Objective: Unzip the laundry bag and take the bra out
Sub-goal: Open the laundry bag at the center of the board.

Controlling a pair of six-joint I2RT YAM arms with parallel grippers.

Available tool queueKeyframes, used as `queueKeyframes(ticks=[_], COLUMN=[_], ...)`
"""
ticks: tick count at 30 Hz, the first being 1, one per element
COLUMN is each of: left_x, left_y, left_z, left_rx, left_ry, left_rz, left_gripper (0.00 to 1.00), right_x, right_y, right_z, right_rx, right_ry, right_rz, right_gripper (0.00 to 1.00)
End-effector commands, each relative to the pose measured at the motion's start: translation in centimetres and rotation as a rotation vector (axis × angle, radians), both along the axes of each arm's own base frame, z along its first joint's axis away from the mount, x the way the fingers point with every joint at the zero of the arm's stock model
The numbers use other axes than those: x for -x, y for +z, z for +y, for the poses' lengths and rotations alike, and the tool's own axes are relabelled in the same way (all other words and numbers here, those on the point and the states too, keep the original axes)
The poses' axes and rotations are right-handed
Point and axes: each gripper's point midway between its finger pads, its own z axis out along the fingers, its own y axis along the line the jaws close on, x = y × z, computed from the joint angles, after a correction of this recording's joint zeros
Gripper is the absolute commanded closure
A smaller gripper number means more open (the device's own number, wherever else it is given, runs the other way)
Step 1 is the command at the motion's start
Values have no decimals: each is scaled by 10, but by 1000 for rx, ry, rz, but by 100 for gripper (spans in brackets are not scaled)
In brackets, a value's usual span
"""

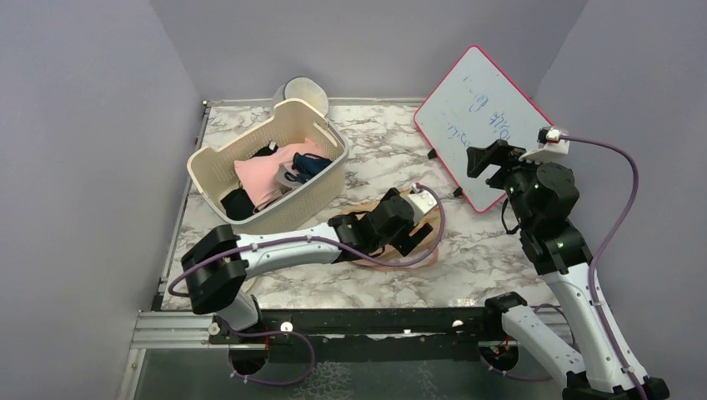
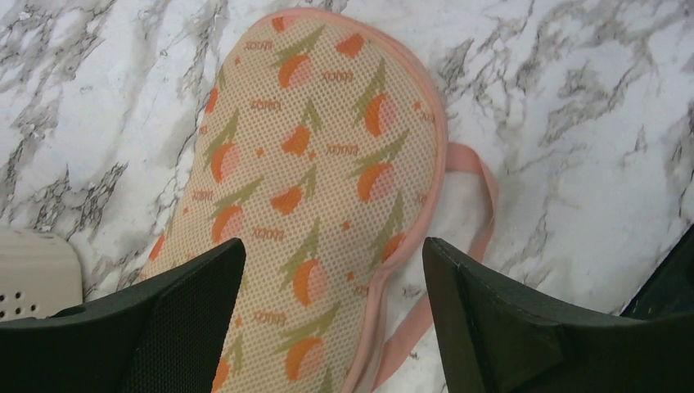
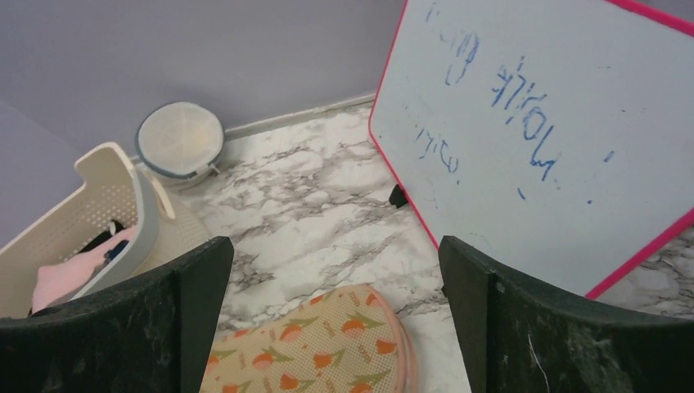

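Widest of all is the marble table [image 1: 375, 287], white stone veined with grey. At 2 o'clock of it leans the whiteboard [image 1: 488, 117], pink-framed and smeared with blue marker; the right wrist camera shows the scribbles closest. At 10 o'clock sits the cream basket [image 1: 307, 197], perforated plastic with rounded corners.

At centre lies the laundry bag [image 2: 311, 188], flat on the stone and partly hidden under the left arm in the top view. The left wrist camera shows most of it: a fine honeycomb mesh printed with orange-and-green leaf shapes, with a pink edge. The right wrist view catches just one rounded lobe at 6 o'clock.

The left gripper [image 2: 331, 262] is down over the pouch, jaws spread wide, one finger on each side of the pouch's width, grasping nothing. I cannot tell whether the tips touch the fabric. The right gripper [image 3: 335, 246] hangs high at 3 o'clock in front of the whiteboard, also spread wide and empty.

Behind the basket, at 12 o'clock, stands the round mesh case [image 3: 178, 139], white dome and grey rim. Inside the basket lies a pink garment [image 1: 258, 177], with a dark blue garment [image 1: 310, 164] at its 2 o'clock. Smallest is a pink strap loop [image 2: 484, 190] curling out from the pouch's edge at 3 o'clock in the left wrist view.
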Motion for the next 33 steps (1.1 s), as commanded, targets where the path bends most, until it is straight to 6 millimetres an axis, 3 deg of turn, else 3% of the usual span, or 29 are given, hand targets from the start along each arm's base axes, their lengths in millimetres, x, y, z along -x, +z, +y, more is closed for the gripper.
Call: queueKeyframes(ticks=[1,8,21,23,33], left_x=[22,28,14,10,12], left_y=[-3,-28,-63,-75,-69], left_z=[22,42,18,20,16], left_rx=[-49,-154,-340,-395,-391], left_ry=[-127,-166,-189,-173,-164], left_rz=[-20,-51,-149,-162,-167], left_gripper=[26,25,42,47,76], right_x=[9,12,22,22,23], right_y=[-4,4,12,13,15], right_z=[25,36,27,25,27], right_rx=[30,16,47,50,45], right_ry=[163,231,204,195,206], right_rz=[3,-40,-65,-67,-75], right_gripper=[5,5,6,6,6])
